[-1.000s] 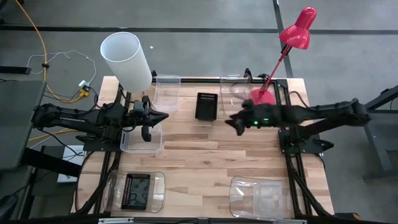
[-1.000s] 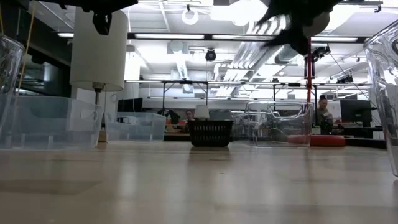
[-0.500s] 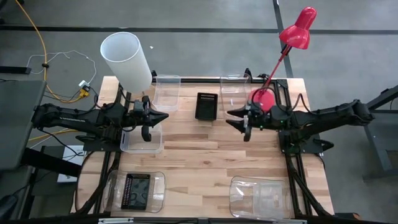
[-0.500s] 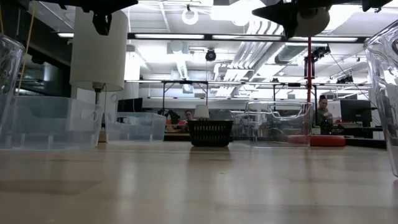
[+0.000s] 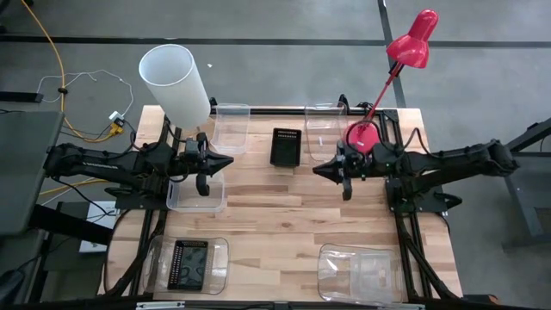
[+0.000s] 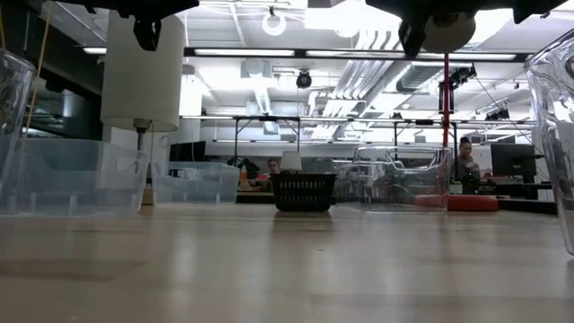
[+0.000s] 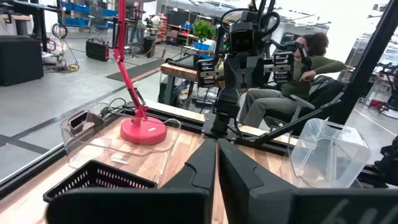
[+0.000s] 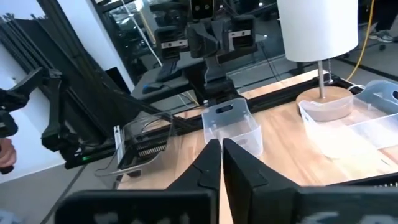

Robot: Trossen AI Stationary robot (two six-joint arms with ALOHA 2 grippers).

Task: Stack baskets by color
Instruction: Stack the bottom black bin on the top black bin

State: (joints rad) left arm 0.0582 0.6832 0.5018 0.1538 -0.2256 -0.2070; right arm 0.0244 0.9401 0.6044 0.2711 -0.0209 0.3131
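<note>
**A:** What do you see from above?

**B:** You have a pale wood plank table (image 5: 284, 215) with plastic baskets spread over it. A black perforated basket (image 5: 286, 146) sits near the far edge, between two clear ones, the left (image 5: 231, 127) with nothing in it, the right (image 5: 325, 129) with the red lamp (image 5: 392, 69) base standing beside it. At the near left, a rounded clear tub (image 5: 188, 264) holds another black perforated basket (image 5: 189, 263). At the near right lies a clear tub (image 5: 362, 274), its contents hard to tell. A frosted bin (image 5: 195, 196) sits under the left arm. A white cylindrical lampshade (image 5: 175, 83) stands at the far left.

**A:** And the grippers?

**B:** Your left gripper (image 5: 229, 161) hangs over the frosted bin's edge, fingers together, holding nothing. Your right gripper (image 5: 317, 170) hovers beside the black basket, apart from it, fingers pressed together on nothing.

**A:** The low view?

**B:** The black basket (image 6: 303, 192) stands on the far side, with clear walls either side. Both arms are only dark shapes along the top.

**A:** The wrists?

**B:** The left wrist shows its two fingers (image 7: 202, 168) touching, the lamp base (image 7: 143, 130) behind the clear basket beyond. The right wrist shows its fingers (image 8: 210, 163) meeting, a frosted bin (image 8: 231, 124) ahead.
</note>
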